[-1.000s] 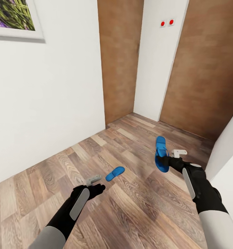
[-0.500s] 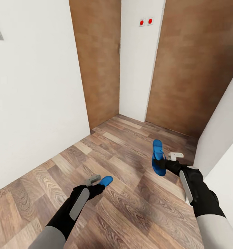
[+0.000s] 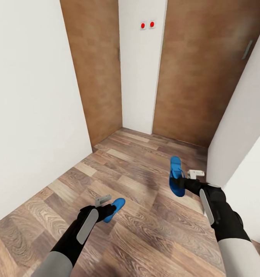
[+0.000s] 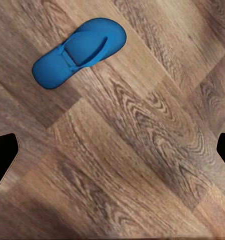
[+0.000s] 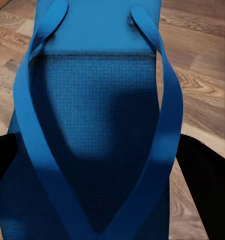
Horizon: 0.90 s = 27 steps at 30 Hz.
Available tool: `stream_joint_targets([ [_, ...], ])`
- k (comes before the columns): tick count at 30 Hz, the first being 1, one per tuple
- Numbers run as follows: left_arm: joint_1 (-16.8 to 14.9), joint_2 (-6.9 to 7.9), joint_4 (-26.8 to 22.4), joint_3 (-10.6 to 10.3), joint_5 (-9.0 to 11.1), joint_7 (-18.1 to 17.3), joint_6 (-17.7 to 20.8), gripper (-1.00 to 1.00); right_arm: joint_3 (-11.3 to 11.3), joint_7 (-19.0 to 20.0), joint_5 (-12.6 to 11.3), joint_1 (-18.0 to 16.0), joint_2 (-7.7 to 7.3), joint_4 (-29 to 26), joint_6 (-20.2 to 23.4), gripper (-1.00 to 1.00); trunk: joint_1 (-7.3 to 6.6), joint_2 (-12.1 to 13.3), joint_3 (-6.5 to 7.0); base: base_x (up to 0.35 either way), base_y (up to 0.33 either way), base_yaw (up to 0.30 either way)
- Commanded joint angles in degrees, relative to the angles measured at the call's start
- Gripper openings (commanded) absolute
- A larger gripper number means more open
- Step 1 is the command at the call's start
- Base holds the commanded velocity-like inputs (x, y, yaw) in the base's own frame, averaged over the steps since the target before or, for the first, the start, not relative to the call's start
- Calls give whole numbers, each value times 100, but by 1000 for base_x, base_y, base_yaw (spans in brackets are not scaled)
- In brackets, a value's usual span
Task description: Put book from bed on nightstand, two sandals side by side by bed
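Note:
One bright blue sandal (image 3: 176, 175) hangs above the wood floor, with my right gripper (image 3: 185, 180) shut on its toe end; in the right wrist view its sole and straps (image 5: 92, 125) lie between the black fingers. The other sandal (image 3: 116, 206) lies flat on the floor, partly behind my left gripper (image 3: 106, 206). In the left wrist view this sandal (image 4: 78, 52) lies beyond the gripper (image 4: 112, 150), whose fingers are spread wide with bare floor between them. The book, the bed and the nightstand are out of view.
A wood-plank floor (image 3: 145, 231) runs to two brown wooden doors (image 3: 95, 77) (image 3: 195, 77), with a white pillar (image 3: 139, 69) bearing two red dots between them. A white wall (image 3: 29, 115) stands at the left. A white wall corner (image 3: 237, 127) stands close to my right arm.
The whole view has swung, so the framed picture has left the image. The floor sandal now lies right at my left gripper. My right gripper still holds its sandal.

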Motion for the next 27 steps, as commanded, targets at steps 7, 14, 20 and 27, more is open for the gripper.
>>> stream_joint_targets([
  [7,-1,-4,43,31,60,54,8,100,3,-126,-77,-9,2,-29,60,-100,-2,-2,-5,-83,318,-268],
  [14,-1,1,67,31,52,54,8,100,9,-132,-92,-9,8,-31,68,-100,-2,-2,-5,-13,305,-268],
  [20,-1,3,70,31,52,54,7,100,12,-132,-82,-9,50,-31,88,-100,-2,-2,-5,205,239,-268],
  [27,-1,3,84,31,51,54,6,100,5,-132,-38,-9,161,-31,310,-100,-2,-2,-5,279,205,-268],
])
